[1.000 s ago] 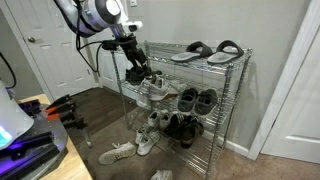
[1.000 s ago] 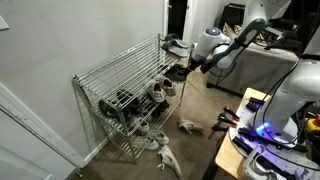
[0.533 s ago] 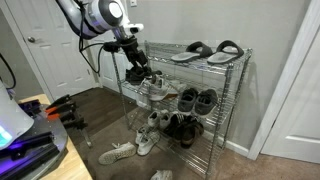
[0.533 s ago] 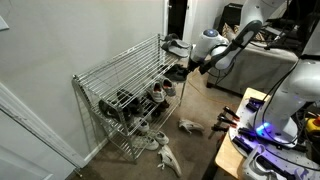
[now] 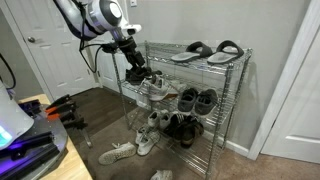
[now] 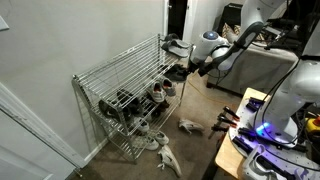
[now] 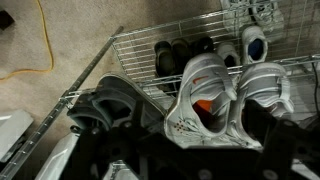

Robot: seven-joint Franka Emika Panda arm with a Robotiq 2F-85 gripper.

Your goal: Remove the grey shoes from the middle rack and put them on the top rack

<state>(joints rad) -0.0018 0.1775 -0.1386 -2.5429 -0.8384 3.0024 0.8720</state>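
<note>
My tool (image 5: 135, 69) hangs at the left end of the chrome shelf unit, left of centre in an exterior view, with my arm coming down to it from the upper left of the frame. In an exterior view taken from another side, it shows at the right end of the shelves (image 6: 190, 68), right of centre. It sits below the level of the top rack (image 5: 205, 62) and just above the near end of the middle rack (image 5: 222, 106).

The grey shoes (image 5: 150, 90) lie on that middle rack, just to one side of my tool. In the wrist view they fill the centre and right of the frame, side by side: one (image 7: 205, 98) with its opening facing the camera and something orange inside, its partner (image 7: 262, 84) to the right.

The dark bulk of my tool covers the bottom of the wrist view, reaching up close to the shoes. Its jaws are fully open, but I cannot tell whether they touch a shoe.

A pair of flat slide sandals (image 5: 208, 49) rests on the top rack toward the right. Dark shoes (image 5: 196, 99) sit on the middle rack to the right of the grey pair. Pale sneakers (image 5: 118, 153) lie on the carpet at the lower centre.
</note>
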